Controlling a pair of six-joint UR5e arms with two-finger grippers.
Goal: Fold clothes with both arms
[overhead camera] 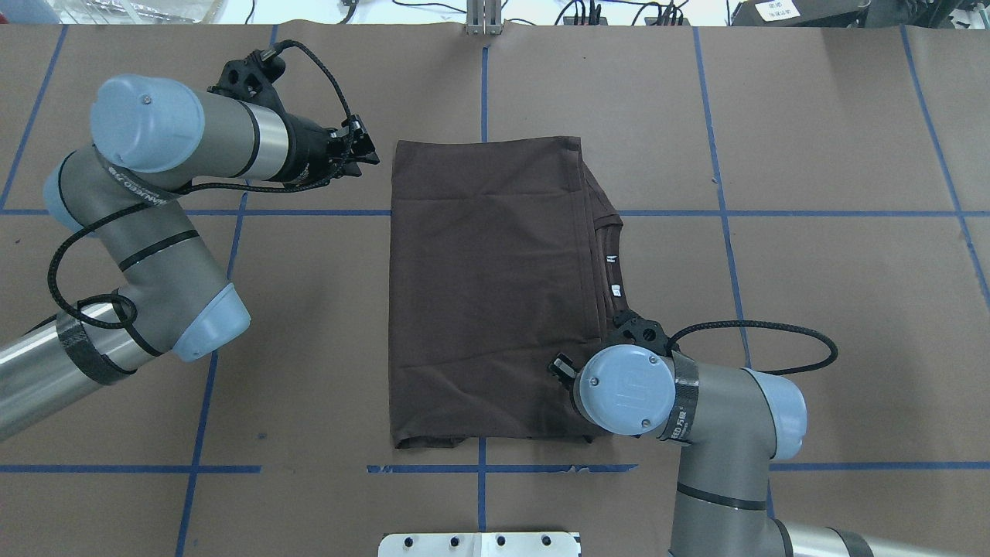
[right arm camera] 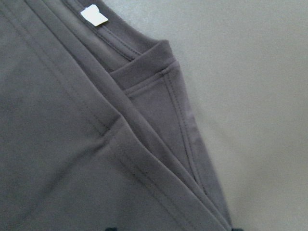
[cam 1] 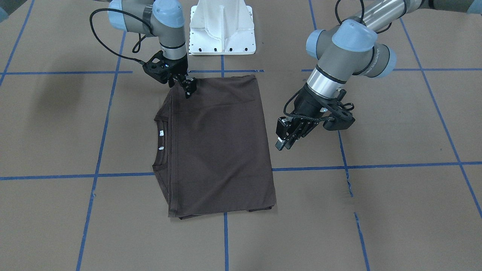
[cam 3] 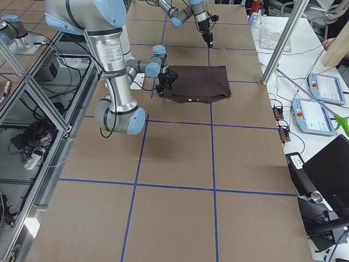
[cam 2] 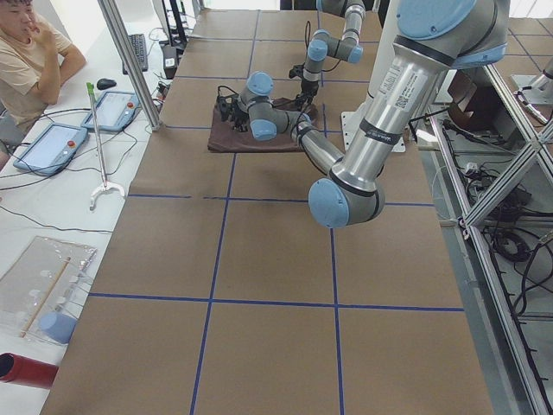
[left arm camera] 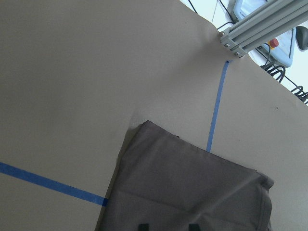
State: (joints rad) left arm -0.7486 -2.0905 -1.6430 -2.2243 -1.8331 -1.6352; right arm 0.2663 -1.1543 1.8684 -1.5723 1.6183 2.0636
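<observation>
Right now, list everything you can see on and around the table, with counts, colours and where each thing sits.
T-shirt: one, dark brown, folded flat at the table's middle.
neck tags: two, white, inside the collar.
table: one, brown with a blue tape grid, under everything.
base block: one, white, at the robot's edge of the table.
person: one, tan top, seated beyond the operators' side of the table.
handheld screens: two, pale blue, beside the person.
left gripper: one, black, open and empty, beside the shirt's edge farthest from the collar.
right gripper: one, black, open, over the shirt's corner nearest the base block.
</observation>
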